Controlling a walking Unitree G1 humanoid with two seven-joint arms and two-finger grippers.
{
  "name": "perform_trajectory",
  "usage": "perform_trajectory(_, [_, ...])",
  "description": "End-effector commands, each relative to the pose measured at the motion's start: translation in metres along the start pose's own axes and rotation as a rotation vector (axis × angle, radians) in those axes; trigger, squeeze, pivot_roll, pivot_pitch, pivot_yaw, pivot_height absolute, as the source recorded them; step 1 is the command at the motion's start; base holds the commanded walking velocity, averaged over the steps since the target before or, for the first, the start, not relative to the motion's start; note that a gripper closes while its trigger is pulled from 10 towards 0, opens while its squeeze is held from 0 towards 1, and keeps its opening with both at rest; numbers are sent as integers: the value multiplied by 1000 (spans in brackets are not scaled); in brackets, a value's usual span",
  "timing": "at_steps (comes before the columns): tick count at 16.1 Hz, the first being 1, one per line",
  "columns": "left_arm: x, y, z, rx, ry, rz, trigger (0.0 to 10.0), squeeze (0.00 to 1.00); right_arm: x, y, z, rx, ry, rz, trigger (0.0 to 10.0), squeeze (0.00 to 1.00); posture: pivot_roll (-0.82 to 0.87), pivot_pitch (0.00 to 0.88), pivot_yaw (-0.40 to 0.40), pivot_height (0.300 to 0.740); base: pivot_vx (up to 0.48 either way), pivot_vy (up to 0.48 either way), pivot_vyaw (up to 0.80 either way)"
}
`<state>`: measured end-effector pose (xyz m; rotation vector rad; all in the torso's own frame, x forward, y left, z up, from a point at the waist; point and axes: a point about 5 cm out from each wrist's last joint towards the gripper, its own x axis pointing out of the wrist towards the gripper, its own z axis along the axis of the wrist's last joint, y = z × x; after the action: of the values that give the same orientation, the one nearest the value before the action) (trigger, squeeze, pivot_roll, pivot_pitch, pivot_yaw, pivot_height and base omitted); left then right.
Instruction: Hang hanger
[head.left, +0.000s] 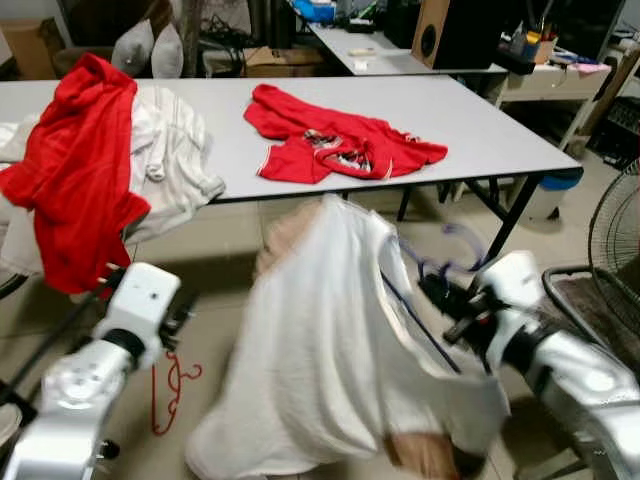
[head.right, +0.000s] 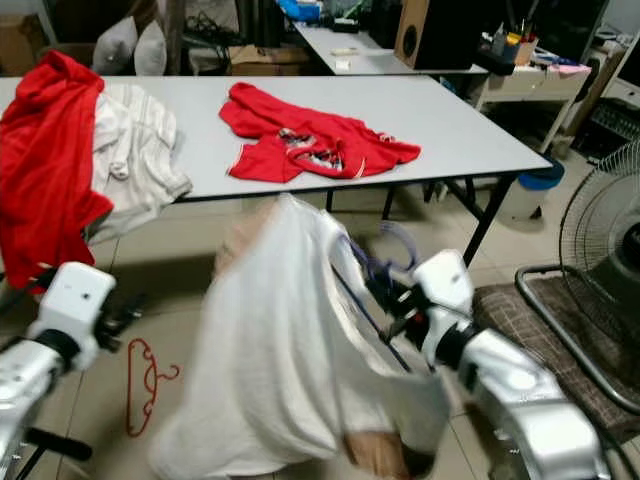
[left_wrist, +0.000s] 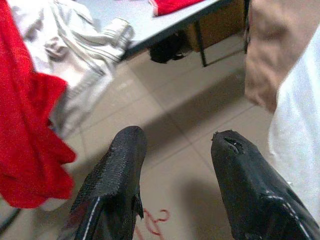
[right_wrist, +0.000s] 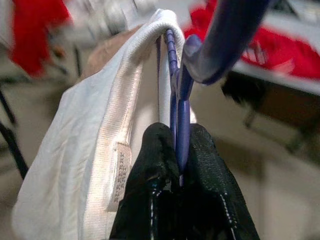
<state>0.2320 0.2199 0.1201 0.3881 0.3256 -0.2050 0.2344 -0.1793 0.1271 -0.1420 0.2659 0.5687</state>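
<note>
A white shirt with tan sleeves (head.left: 330, 370) hangs on a blue hanger (right_wrist: 181, 95), held up in front of the table and blurred. My right gripper (right_wrist: 180, 150) is shut on the blue hanger just under its hook (head.left: 455, 245); the arm (head.left: 560, 360) comes in from the right. My left gripper (left_wrist: 175, 150) is open and holds nothing, low on the left above the tiled floor; its arm (head.left: 110, 350) is at the lower left. A red hanger (head.left: 172, 392) lies on the floor below the left arm.
A long grey table (head.left: 480, 130) stands ahead with a red shirt (head.left: 335, 145) on it, and a red garment (head.left: 75, 175) and a white striped one (head.left: 175, 160) draped over its left end. A fan (head.left: 615, 250) and a chair (head.right: 540, 310) are at the right.
</note>
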Motion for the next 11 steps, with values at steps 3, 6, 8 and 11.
perform_trajectory(3, [6, -11, 9, -10, -45, -38, 10000, 0, 3, -3, -12, -45, 64, -9, 10000, 0, 63, 0, -46, 740, 0, 0, 0])
perform_trajectory(6, [10, -21, 11, -28, -59, -79, 10000, 0, 7, -9, -21, -118, 91, -52, 10000, 0, 57, 0, -44, 740, 0, 0, 0])
perform_trajectory(8, [12, -29, 12, -91, -80, -88, 10000, 0, 7, -14, -22, -70, 63, -160, 10000, 0, 55, 0, -37, 740, 0, 0, 0])
perform_trajectory(11, [14, -37, 10, -160, -68, -68, 10000, 0, 4, -13, -22, -12, 18, -195, 10000, 0, 48, 1, -32, 740, 0, 0, 0])
